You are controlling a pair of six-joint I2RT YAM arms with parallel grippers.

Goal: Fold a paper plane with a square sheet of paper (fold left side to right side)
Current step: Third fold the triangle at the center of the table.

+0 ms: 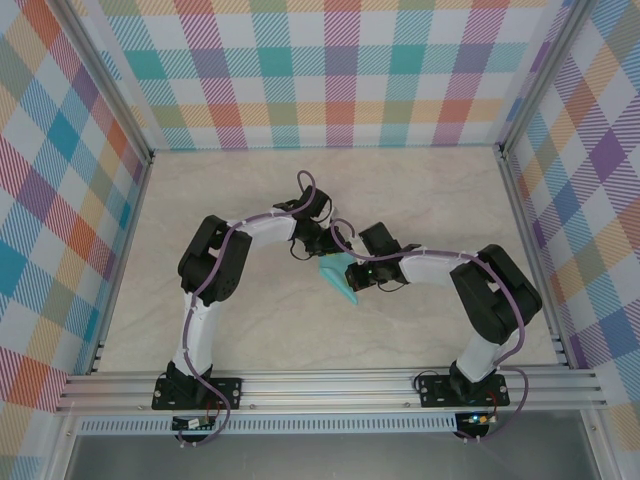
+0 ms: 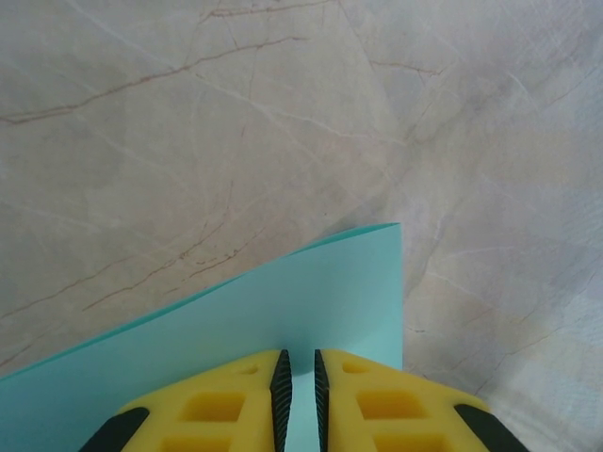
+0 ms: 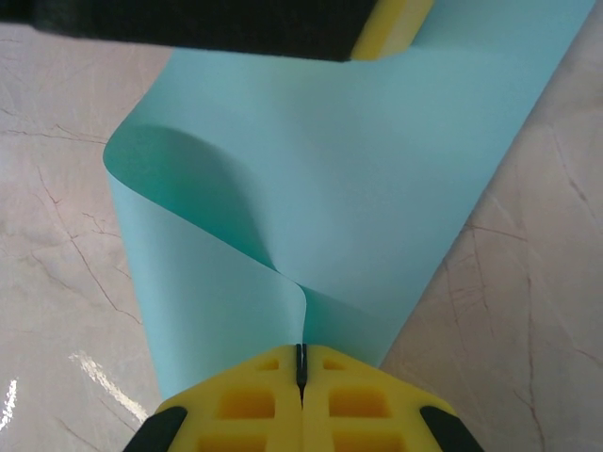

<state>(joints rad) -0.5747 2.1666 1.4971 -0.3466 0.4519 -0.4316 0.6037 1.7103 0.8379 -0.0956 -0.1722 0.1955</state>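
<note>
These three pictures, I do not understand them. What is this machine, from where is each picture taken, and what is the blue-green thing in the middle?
The machine is two robot arms bolted at the near edge of a marble-patterned table with checked walls around it. The overhead picture looks down from above and behind the arms. The other two come from small cameras on each wrist, so the yellow fingers at the bottom belong to that arm.

The blue-green thing is a square sheet of paper, bent over into a soft curve, not creased flat. The right gripper is shut on one part of the paper. The left gripper has its fingers nearly together over another part, with a narrow gap showing; I cannot tell if it really pinches the sheet. No finished plane is there yet.
</note>
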